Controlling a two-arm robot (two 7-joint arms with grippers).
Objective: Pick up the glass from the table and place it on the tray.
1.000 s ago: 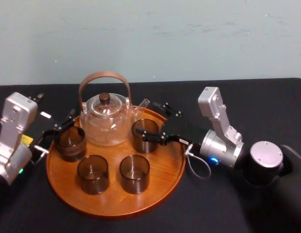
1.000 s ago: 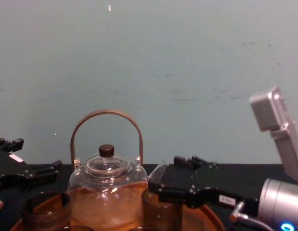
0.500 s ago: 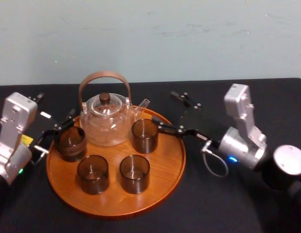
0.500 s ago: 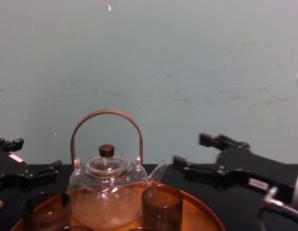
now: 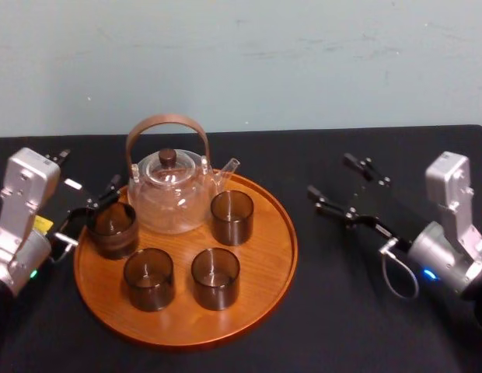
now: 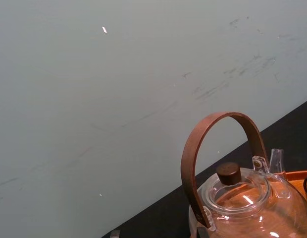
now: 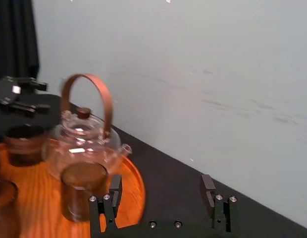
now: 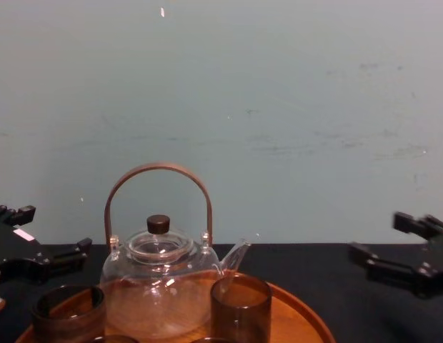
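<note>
- Right end effector [image 5: 330, 177]: fingers spread wide, nothing between them. It hovers over the black tabletop [image 5: 342, 311], clear of the tray's rim.
- The glass [image 5: 232, 217]: a dark, smoky tumbler standing upright on the tray [image 5: 264, 249], out beyond the right end effector's fingertips toward the robot's left and well apart from them. The tray's raised rim lies between the two.
- The right wrist view confirms this: both fingers [image 7: 111, 198] are parted and empty, and the glass [image 7: 84, 191] stands beyond them on the tray [image 7: 133, 186], free of contact.
- From the chest view, the right end effector [image 8: 375, 236] is level with the teapot's body, and the glass [image 8: 241, 307] sits lower, off to its left.
- Teapot [image 5: 169, 190]: clear glass with a brown hoop handle, on the tray just beyond the glass as seen from the right end effector. Its spout points over the glass.
- Left end effector [image 5: 91, 171]: fingers apart and holding nothing, stationed at the tray's left edge. A second tumbler [image 5: 113, 229] stands on the tray just below and in front of it; whether they touch cannot be determined.
- Two front tumblers [image 5: 148, 278] also stand upright on the tray, nearer the robot than either end effector's fingertips.
</note>
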